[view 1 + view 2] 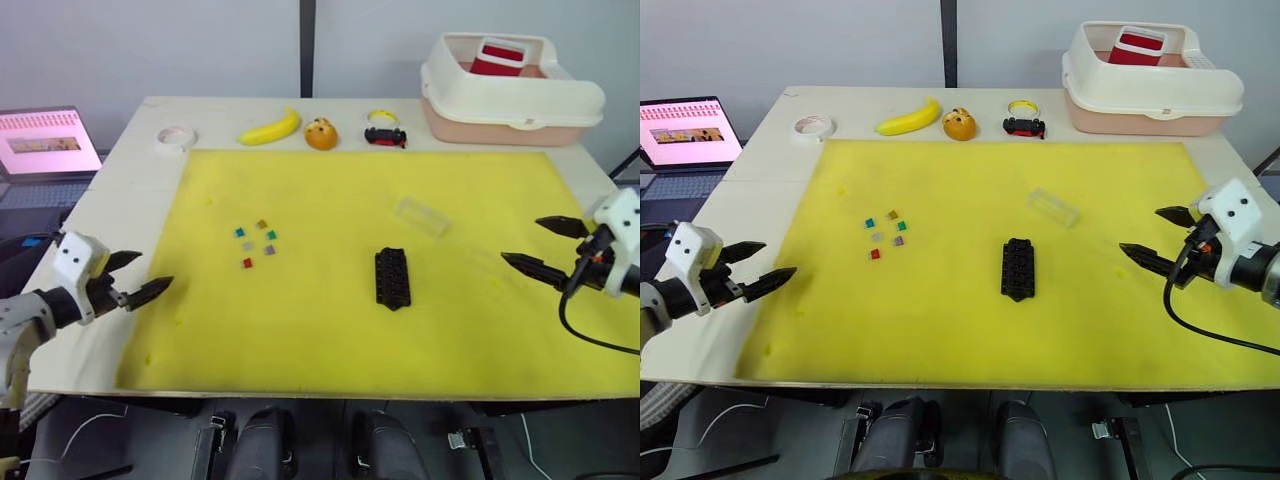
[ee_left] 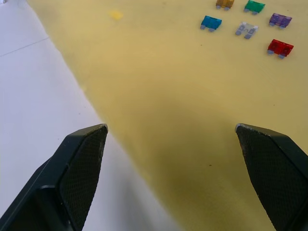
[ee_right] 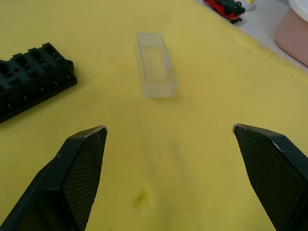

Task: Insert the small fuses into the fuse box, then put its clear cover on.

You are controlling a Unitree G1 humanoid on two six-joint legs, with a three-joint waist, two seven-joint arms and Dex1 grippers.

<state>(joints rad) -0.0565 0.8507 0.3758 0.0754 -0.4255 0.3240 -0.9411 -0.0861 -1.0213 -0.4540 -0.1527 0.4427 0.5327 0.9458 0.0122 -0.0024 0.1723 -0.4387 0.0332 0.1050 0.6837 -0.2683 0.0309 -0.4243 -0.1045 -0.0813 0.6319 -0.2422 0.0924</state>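
The bench (image 1: 120,190) is seen from above and in front by the two head views, angled forward and down, and nearly the same scene is shared by them. The left wrist view is aimed low along the left tool (image 2: 171,144), close over the mat edge, with the small fuses (image 2: 248,21) ahead of it. The right wrist view is aimed along the right tool (image 3: 168,144), with the clear cover (image 3: 155,64) ahead and the fuse box (image 3: 29,77) beyond one fingertip.
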